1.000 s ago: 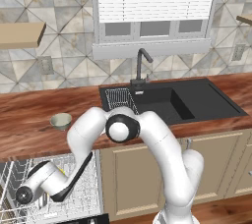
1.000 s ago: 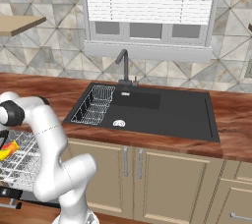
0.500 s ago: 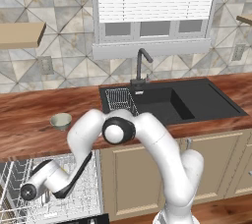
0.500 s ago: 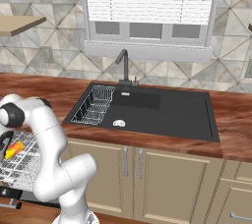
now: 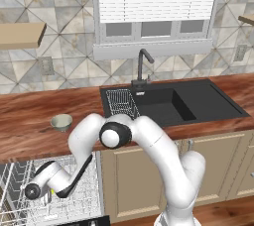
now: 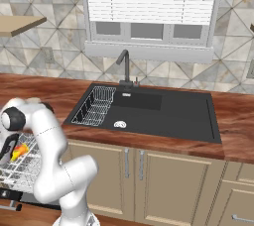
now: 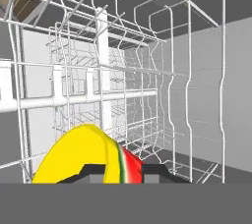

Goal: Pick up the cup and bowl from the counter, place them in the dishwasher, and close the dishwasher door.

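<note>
The yellow cup [image 7: 81, 154] with its red patch sits between my fingertips [image 7: 92, 171], so my gripper [image 7: 120, 174] is shut on it. I am low inside the dishwasher's white wire rack [image 7: 162, 85]. From the right base, the cup [image 6: 20, 150] shows yellow-orange at my gripper [image 6: 11, 151], just above the pulled-out rack [image 6: 22, 170]. In the left base view my gripper [image 5: 34, 190] hangs over the rack [image 5: 74, 202]. The pale grey-green bowl [image 5: 61, 121] stands on the reddish-brown counter [image 5: 25, 116], behind and above my hand. The dishwasher door is open below the rack.
A black sink [image 5: 171, 103] with a small wire basket [image 5: 121, 102] and a dark faucet [image 5: 143, 66] lies to the right. Beige cabinet doors [image 5: 134, 180] stand beside the dishwasher. A pale wall shelf [image 5: 20, 34] hangs at the upper left.
My hand has shifted slightly over the rack with the cup still in its grip. The bowl has not moved.
</note>
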Controlling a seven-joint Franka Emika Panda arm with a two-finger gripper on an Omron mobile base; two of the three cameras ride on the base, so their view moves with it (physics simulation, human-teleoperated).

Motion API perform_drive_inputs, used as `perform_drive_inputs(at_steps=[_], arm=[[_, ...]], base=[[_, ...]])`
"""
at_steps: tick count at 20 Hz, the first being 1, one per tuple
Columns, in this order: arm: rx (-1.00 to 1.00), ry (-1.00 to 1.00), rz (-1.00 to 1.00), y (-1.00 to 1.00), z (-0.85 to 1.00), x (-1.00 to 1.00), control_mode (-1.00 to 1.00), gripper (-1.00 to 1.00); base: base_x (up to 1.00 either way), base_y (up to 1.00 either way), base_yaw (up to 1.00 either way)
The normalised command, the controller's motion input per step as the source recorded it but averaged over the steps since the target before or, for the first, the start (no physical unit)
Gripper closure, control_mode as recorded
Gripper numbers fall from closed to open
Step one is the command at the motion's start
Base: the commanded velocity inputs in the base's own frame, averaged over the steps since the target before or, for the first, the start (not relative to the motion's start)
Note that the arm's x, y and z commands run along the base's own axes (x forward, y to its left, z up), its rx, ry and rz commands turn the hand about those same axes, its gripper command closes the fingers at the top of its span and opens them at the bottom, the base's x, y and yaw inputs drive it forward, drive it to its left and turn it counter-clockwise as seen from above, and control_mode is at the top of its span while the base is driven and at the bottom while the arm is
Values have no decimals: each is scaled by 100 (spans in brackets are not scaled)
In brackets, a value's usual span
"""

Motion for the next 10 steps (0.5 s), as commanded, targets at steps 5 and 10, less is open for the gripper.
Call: perform_drive_inputs(at_steps=[5, 10], arm=[[0, 0, 2, 1, -36, 10, -100, 100], [0, -1, 1, 17, -33, 0, -100, -100]], base=[[0, 0, 0], [0, 0, 0]])
